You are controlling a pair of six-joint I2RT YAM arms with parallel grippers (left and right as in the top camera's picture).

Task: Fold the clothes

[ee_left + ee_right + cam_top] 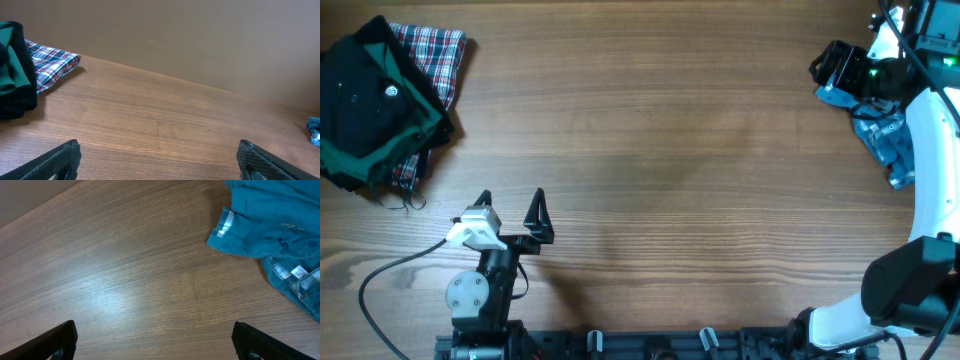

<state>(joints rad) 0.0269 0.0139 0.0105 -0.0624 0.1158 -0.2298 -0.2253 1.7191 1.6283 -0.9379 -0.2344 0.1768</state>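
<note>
The blue garment (878, 135) lies crumpled in the upper right of the overhead frame. The black shirt (360, 95) with its white logo (392, 90) sits in the upper left, partly over a plaid cloth (438, 48). My right gripper (153, 328) hangs near the blue garment with its fingers wide apart and holds nothing. My left gripper (511, 196), also apart and empty, stands at the lower left, well apart from the black shirt. I think the step is to bring one garment to the bare middle of the counter (660, 150). To do it well, I should pinch one layer at a hem or collar edge and drag it flat, not lift a bundle.
</note>
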